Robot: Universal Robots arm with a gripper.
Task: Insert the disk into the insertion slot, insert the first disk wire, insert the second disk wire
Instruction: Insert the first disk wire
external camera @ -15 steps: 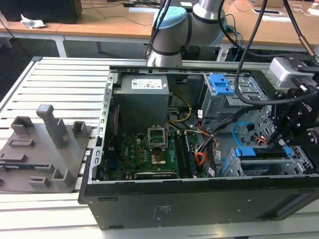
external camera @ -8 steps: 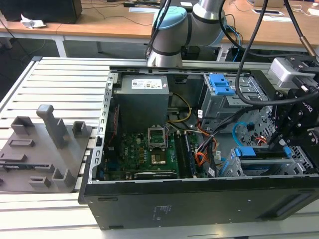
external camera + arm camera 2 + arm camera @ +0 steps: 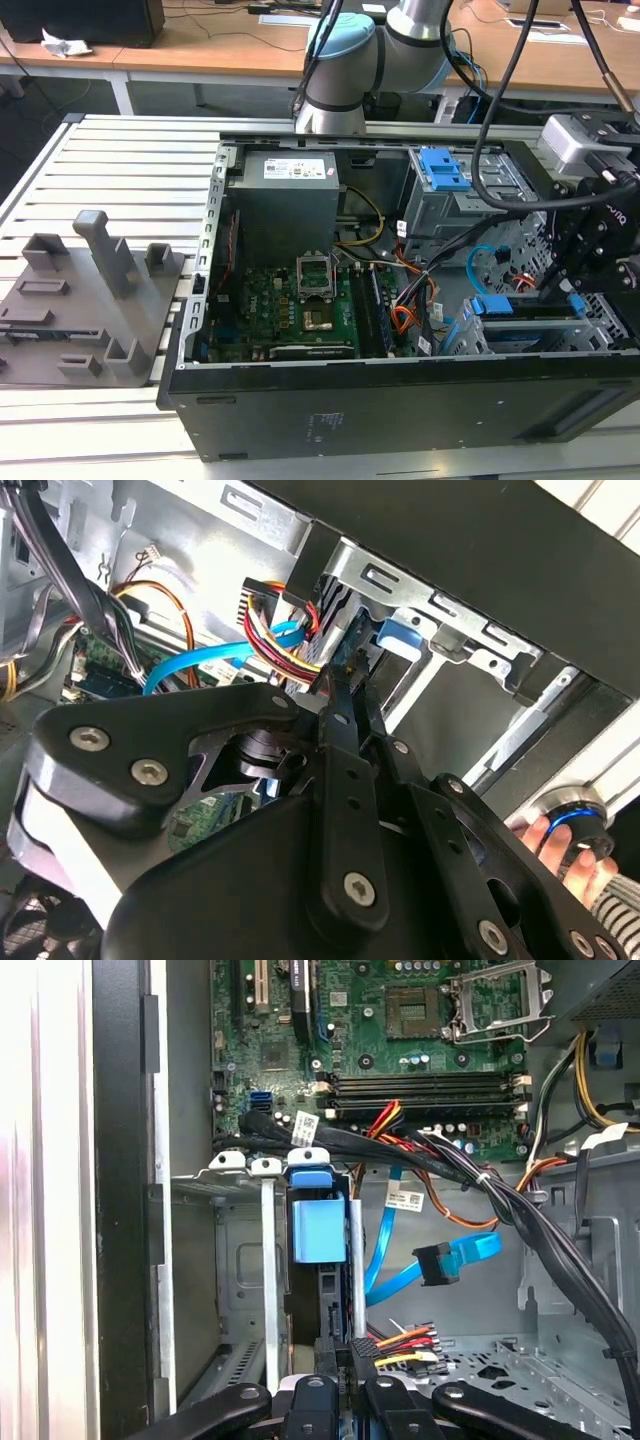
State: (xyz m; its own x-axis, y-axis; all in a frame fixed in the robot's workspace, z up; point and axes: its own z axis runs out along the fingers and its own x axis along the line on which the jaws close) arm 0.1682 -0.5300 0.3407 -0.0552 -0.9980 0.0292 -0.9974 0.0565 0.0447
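Observation:
The disk [image 3: 320, 1295] stands edge-on inside the insertion slot [image 3: 240, 1260], its blue carrier [image 3: 318, 1228] framing it. In the exterior view the disk [image 3: 525, 318] lies in the grey bay [image 3: 462, 335] at the case's front right corner. My gripper [image 3: 338, 1365] is right at the disk's rear edge, shut on a black connector [image 3: 362, 1346] with red, yellow and black wires [image 3: 275, 630]. The closed fingertips [image 3: 345, 705] press toward the drive. In the exterior view my gripper [image 3: 558, 288] hangs over that corner. A blue flat cable with a black plug [image 3: 437, 1263] hangs loose beside the bay.
The open black computer case [image 3: 400, 400] holds a motherboard [image 3: 300, 310], a power supply [image 3: 285, 195] and a taller grey cage with a blue clip [image 3: 442, 170]. Thick black cable bundles [image 3: 500, 1200] cross near the bay. A person's hand [image 3: 560, 852] is by the case. A grey fixture [image 3: 90, 290] sits on the exterior view's left.

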